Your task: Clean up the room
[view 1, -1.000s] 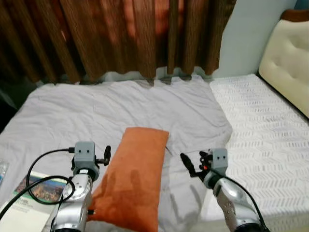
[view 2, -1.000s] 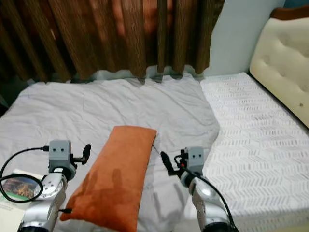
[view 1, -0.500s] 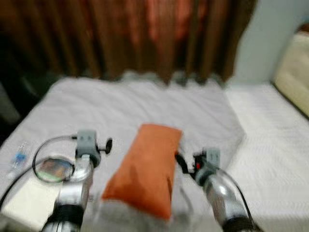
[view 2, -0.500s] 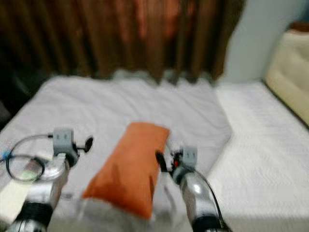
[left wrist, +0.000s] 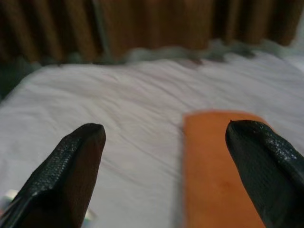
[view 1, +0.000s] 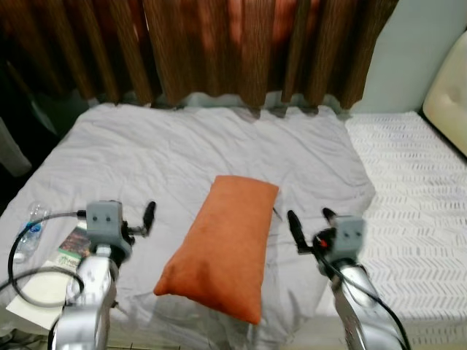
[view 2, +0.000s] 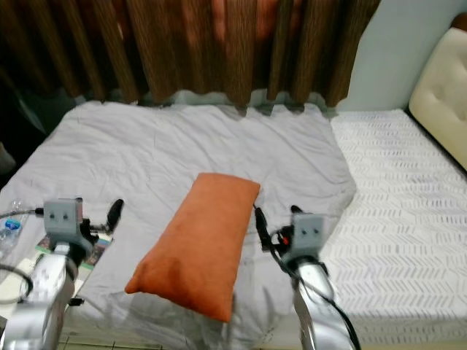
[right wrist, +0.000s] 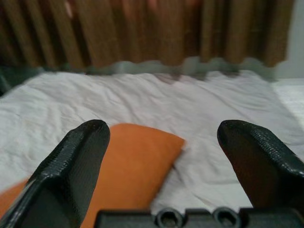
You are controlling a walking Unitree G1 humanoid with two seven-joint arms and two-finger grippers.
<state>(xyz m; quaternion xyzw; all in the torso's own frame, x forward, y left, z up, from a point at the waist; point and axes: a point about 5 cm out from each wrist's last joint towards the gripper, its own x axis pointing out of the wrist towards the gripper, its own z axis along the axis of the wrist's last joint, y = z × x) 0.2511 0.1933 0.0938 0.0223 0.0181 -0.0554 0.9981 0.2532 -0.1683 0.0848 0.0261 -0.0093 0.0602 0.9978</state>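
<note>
Orange pillow (view 1: 222, 244) lies on the bed (view 1: 146, 157) between both hands, long axis running away from the robot. Right hand (view 1: 310, 220) sits closer than left hand (view 1: 148, 217); both spread wide, holding nothing.

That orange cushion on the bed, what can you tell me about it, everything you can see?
The orange pillow is a plump, oblong cushion in plain rust-orange fabric with a soft, slightly fuzzy look and no visible pattern. It lies flat on the wrinkled grey sheet, set at a slant, its far end pointing toward the brown curtains and its near corner close to the bed's edge. The left gripper and right gripper hover open on either side of it; neither looks to be touching it.
</note>
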